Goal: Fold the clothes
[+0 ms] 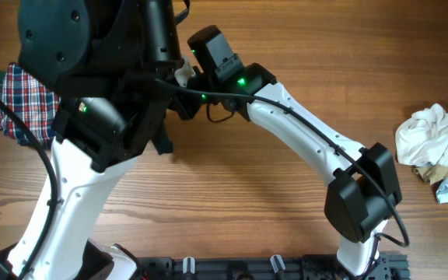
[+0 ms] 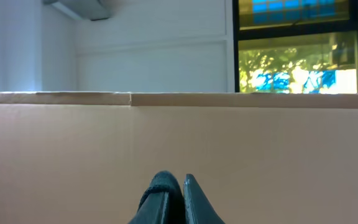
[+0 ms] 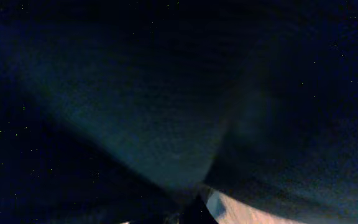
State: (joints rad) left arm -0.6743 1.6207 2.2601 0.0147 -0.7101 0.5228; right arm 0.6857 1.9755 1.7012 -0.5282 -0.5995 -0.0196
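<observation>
Plaid garment (image 1: pixel 22 99) lies half-hidden under left arm (image 1: pixel 68 180), white clothes (image 1: pixel 434 140) apart.

Left arm (image 1: pixel 68 187): rises from the near left, wrist high.
Left claw (image 2: pixel 180 185): fingers pressed together.
Right arm (image 1: pixel 302 128): reaches from near right toward far centre.
Right claw (image 3: pixel 191 213): closed.

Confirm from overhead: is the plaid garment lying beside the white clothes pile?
No, the plaid garment lies at the far left, while the white pile sits at the far right edge.
</observation>
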